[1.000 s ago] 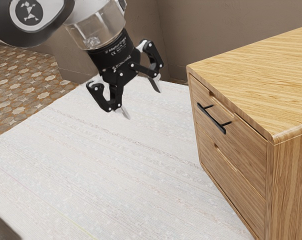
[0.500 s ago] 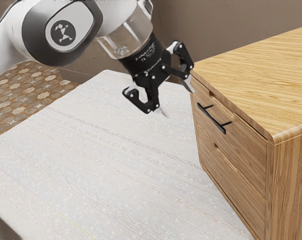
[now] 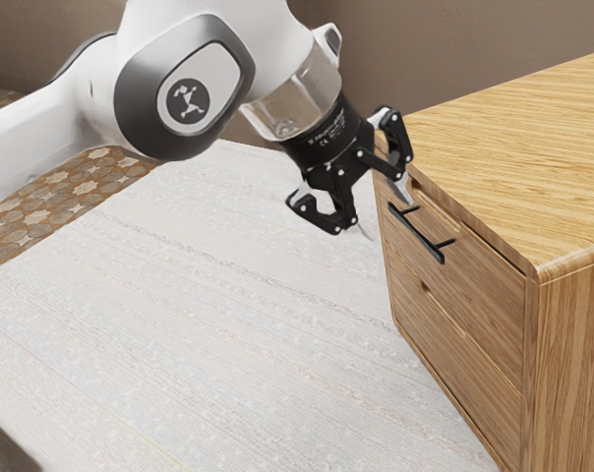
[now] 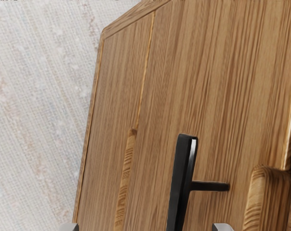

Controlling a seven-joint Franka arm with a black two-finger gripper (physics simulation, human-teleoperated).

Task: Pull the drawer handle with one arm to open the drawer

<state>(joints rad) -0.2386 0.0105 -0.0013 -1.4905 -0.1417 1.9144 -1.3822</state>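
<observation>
Pale woven carpet (image 3: 179,324) covers the floor, with patterned tile (image 3: 41,202) at the exterior view's far left and a brown wall (image 3: 454,49) behind. I have my gripper (image 3: 384,209) spread wide and holding nothing. It hangs just beside the far end of the black bar handle (image 3: 420,234), with no contact that I can make out. That handle is mounted on the top drawer (image 3: 454,270), whose front sits flush with the cabinet face. In the wrist view the handle (image 4: 180,192) lies just under my hand against the drawer's wood grain. The wooden cabinet (image 3: 523,157) stands at the exterior view's right, and the arm (image 3: 179,98) reaches in from the left.
</observation>
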